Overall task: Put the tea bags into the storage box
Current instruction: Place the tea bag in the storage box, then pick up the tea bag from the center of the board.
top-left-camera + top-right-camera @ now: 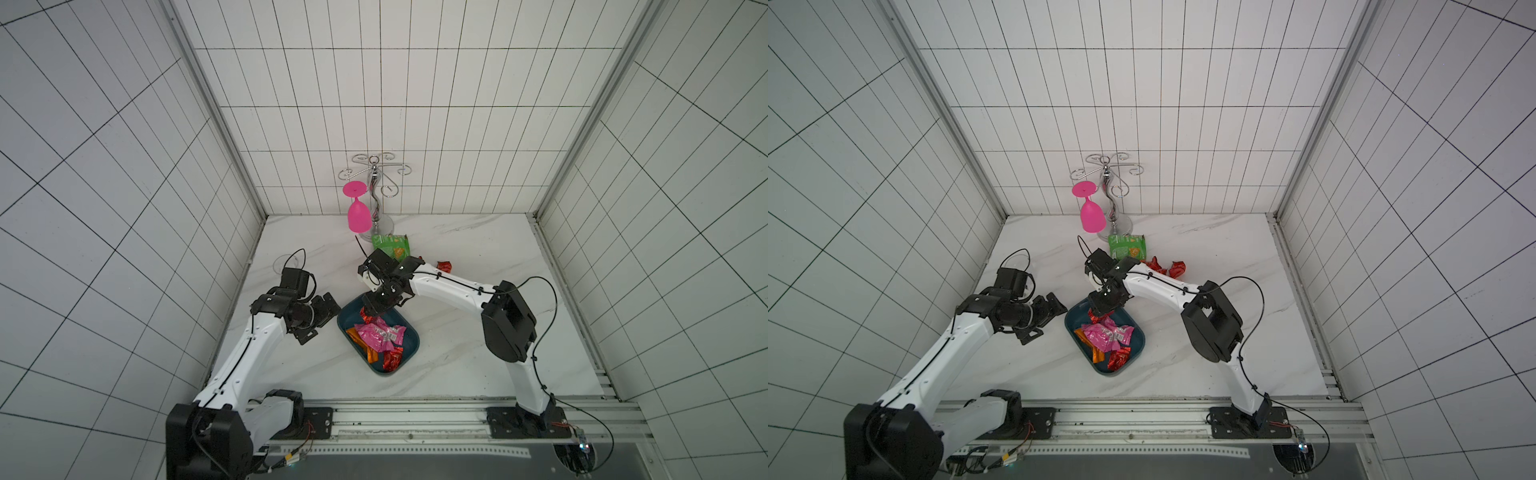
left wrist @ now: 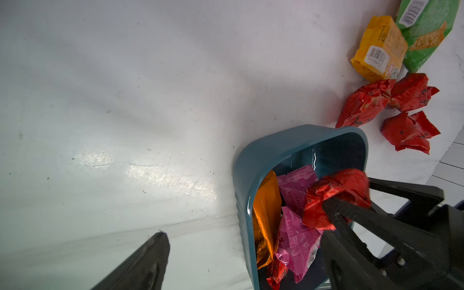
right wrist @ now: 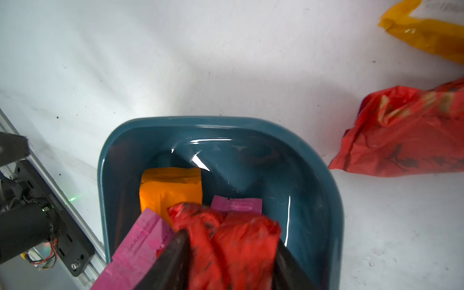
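Note:
The teal storage box (image 1: 415,341) (image 1: 1142,337) (image 2: 301,138) (image 3: 251,150) sits mid-table and holds pink (image 1: 380,334), orange (image 3: 170,185) and red (image 1: 392,359) tea bags. Over its far end, my right gripper (image 1: 369,308) (image 1: 1097,309) (image 3: 229,238) has a crumpled red tea bag (image 2: 336,185) (image 3: 200,221) between its fingers, touching both and blurred. My left gripper (image 1: 326,320) (image 1: 1050,320) (image 2: 243,234) stands open and empty beside the box's left wall. Behind the box on the table lie three loose red tea bags (image 2: 364,103) (image 2: 411,93) (image 2: 409,133) and a yellow one (image 2: 379,47).
A green snack packet (image 1: 390,245) (image 2: 426,27) lies behind the loose sachets. A chrome glass rack (image 1: 376,195) with a hanging pink glass (image 1: 358,216) stands at the back wall. Tiled walls close three sides; the arms' rail (image 1: 415,415) runs along the front.

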